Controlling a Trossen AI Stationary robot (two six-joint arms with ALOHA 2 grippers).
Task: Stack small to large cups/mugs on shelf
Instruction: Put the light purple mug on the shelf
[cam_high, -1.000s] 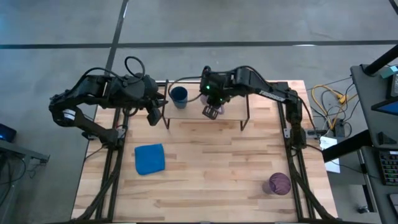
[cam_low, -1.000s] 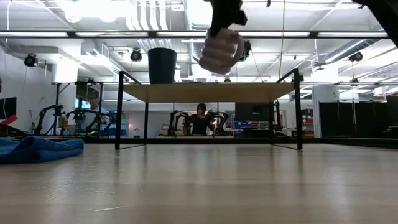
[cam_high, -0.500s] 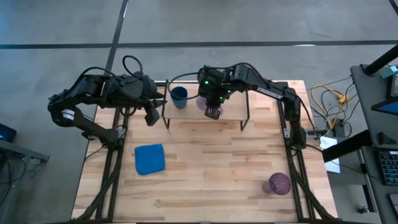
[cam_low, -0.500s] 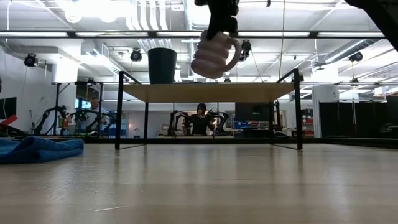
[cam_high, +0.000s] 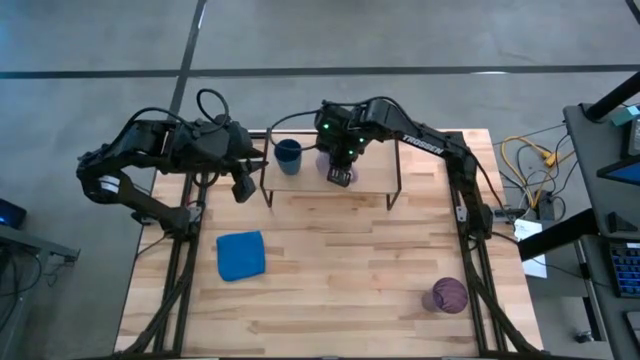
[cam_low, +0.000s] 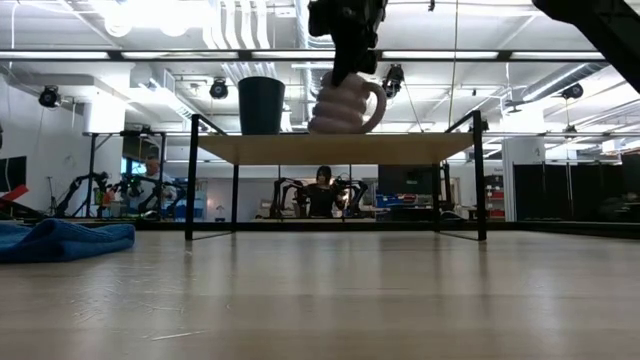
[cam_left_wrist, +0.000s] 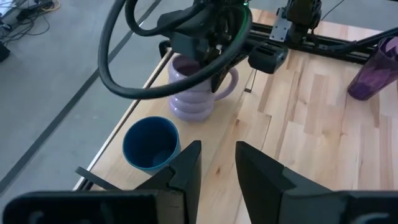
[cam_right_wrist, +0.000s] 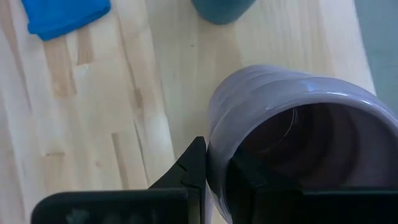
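Observation:
The pale lavender ribbed mug (cam_low: 345, 103) stands upright on the light-wood shelf (cam_low: 420, 148), with my right gripper (cam_high: 340, 172) shut on it from above. The small dark blue cup (cam_high: 288, 155) stands on the shelf just to the mug's left, base down. My left gripper (cam_high: 243, 186) is open and empty, hanging off the shelf's left end; its wrist view shows the cup (cam_left_wrist: 151, 144) and the mug (cam_left_wrist: 194, 96). The dark purple tumbler (cam_high: 449, 295) stands on the tabletop near the front right. My right gripper pinches the mug's wall at the rim (cam_right_wrist: 214, 163), on the handle's side, with one finger inside the mug and one outside. The fingers come from above, pointing down. The mug is upright, its handle (cam_low: 377, 100) pointing to the table's right and its base at the shelf board.
A flat blue cloth (cam_high: 241, 255) lies on the tabletop at the front left. The shelf's black wire legs (cam_low: 481, 180) stand at its ends. Bare tabletop (cam_high: 350, 270) stretches between the cloth and the tumbler. A person shows in the room behind.
My right gripper has gone down and a little toward the blue cup, still shut on the mug. The mug was tilted and clear above the shelf; it has turned upright and come down to the shelf board.

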